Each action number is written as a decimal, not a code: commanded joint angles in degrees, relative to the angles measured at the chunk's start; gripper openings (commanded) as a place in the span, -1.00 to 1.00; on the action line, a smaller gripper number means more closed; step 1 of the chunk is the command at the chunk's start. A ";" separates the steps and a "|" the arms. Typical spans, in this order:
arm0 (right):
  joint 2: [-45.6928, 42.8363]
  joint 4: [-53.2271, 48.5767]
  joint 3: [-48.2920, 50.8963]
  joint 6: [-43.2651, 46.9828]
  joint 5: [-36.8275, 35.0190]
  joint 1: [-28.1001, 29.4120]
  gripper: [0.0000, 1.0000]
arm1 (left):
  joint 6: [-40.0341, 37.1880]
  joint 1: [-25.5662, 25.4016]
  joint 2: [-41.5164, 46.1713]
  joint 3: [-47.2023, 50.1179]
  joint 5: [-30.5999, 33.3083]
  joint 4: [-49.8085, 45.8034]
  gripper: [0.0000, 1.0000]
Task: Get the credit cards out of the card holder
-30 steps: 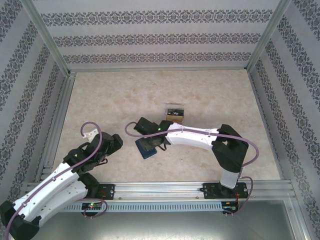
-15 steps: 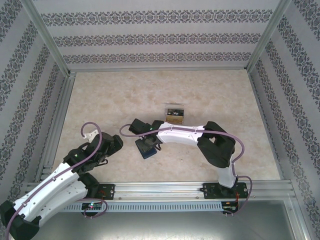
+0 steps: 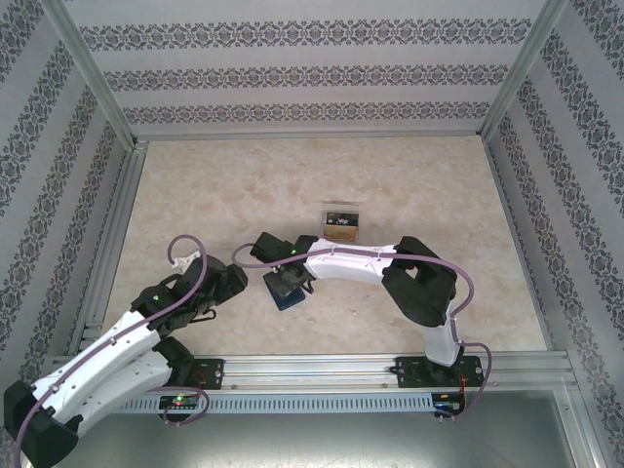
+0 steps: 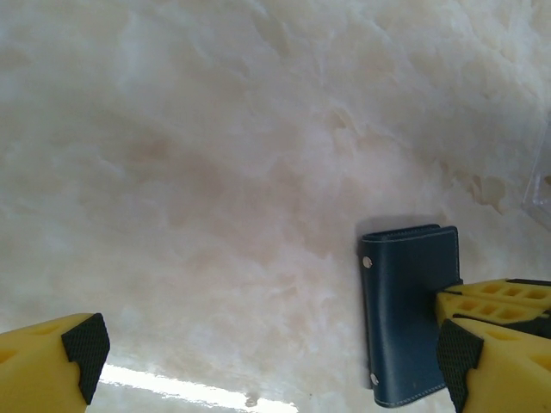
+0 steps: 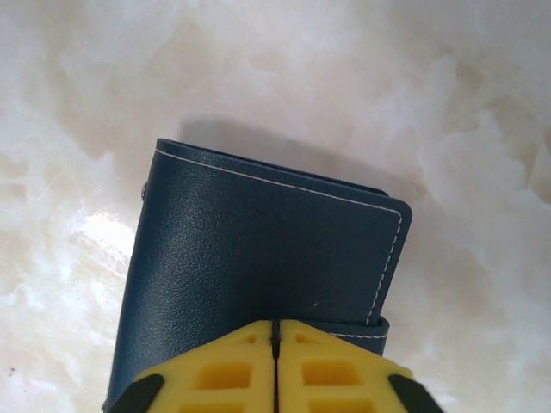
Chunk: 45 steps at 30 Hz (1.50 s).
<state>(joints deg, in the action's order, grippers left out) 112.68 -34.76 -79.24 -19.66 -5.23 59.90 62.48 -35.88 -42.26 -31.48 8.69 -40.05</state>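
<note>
1. Closure of the right gripper (image 5: pixel 275 334) is what has just changed. A second ago its jaws stood part open over the card holder (image 5: pixel 258 258). Now the yellow fingers (image 5: pixel 224 370) meet flush, with nothing visible between them. Their tips sit at the holder's edge, beside the little closing tab (image 5: pixel 380 330).
2. The right arm has drawn its elbow in to the left. The card holder (image 3: pixel 288 292) lies much where it did, on the table (image 3: pixel 409 195) left of centre and towards the near edge. It is folded shut with the navy cover up.
3. The left gripper (image 3: pixel 232 283) has crept right, towards the holder. Its jaws are wide and empty, and its wrist view shows the holder (image 4: pixel 405 314) just beside its right pad.
4. The clear box (image 3: pixel 342 222) stands beyond the holder, apart from it, as before.
5. I cannot tell whether the shut fingers pinch the tab's edge or only press on the cover. With the holder folded, I cannot see whether any credit cards are left inside, but some are already out, in the clear box. Closing at the tab reads as an attempt to lift the flap. The open left gripper is well placed to pin the holder while that happens.
</note>
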 commanded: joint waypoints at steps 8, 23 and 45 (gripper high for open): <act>-5.10 2.37 2.44 -4.15 5.86 -2.26 -1.00 | -4.35 0.76 -10.07 -1.99 -10.85 12.84 0.14; -9.66 11.62 9.53 -11.54 16.09 -7.04 -1.00 | -0.26 6.51 -28.75 -1.35 -30.32 36.96 -1.00; -19.81 19.60 17.78 -17.19 20.17 -11.79 -1.00 | -5.78 6.87 -47.05 -3.83 -28.50 31.09 -1.00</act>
<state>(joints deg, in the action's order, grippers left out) 96.23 -19.20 -61.87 -35.35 12.29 48.40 58.87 -29.58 -86.41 -36.91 -24.21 -3.60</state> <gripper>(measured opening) 0.057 0.057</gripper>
